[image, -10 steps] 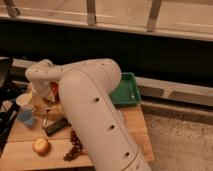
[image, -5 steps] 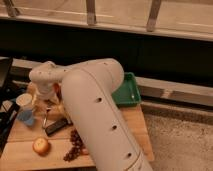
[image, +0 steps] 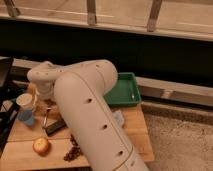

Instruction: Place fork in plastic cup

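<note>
The whitish plastic cup (image: pixel 25 101) stands upright near the left edge of the wooden table (image: pixel 135 130). A smaller blue cup (image: pixel 26 118) stands just in front of it. The fork (image: pixel 45 118) is a thin silvery piece right of the blue cup, beside a black block (image: pixel 54 127). My white arm reaches in from the lower right and bends down over the table's left part. The gripper (image: pixel 48 104) hangs under the wrist, just right of the plastic cup and above the fork. The arm hides most of it.
A green tray (image: pixel 125 90) sits at the table's back right. An orange round fruit (image: pixel 41 146) and a bunch of dark grapes (image: pixel 72 150) lie near the front. A dark object stands off the left edge. The floor lies to the right.
The wrist has shifted slightly over the left part of the table. The cups, fork and block have not moved.
</note>
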You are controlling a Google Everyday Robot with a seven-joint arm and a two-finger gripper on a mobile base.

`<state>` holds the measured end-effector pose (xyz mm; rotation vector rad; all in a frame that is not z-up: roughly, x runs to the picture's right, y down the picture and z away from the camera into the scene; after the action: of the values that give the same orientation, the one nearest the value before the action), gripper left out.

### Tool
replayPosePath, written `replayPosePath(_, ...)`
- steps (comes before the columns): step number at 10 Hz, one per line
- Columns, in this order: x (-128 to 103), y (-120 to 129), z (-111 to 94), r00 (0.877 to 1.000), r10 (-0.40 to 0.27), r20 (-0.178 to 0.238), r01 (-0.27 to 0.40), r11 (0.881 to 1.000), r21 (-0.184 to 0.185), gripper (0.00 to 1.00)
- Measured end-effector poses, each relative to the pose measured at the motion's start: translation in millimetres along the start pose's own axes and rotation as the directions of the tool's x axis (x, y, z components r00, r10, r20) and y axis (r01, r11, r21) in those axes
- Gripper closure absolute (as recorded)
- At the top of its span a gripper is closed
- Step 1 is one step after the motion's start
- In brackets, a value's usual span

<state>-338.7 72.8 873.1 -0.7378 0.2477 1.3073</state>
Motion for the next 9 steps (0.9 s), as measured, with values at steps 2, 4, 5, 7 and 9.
replayPosePath(2, -5, -6, 4, 1.000, 0.000, -0.003, 0.000, 1.000, -0.010, 0.20)
replayPosePath(4, -10, -7, 9, 1.000, 0.004, 0.007, -0.003, 0.999, -0.051, 0.20)
replayPosePath(5, -13, -8, 11, 1.000, 0.004, 0.012, -0.004, 0.998, -0.058, 0.20)
replayPosePath(7, -16, 0, 15, 1.000, -0.012, 0.019, 0.013, 0.998, -0.069, 0.20)
replayPosePath(9, -16, 5, 20, 1.000, -0.028, 0.012, 0.029, 0.998, -0.061, 0.20)
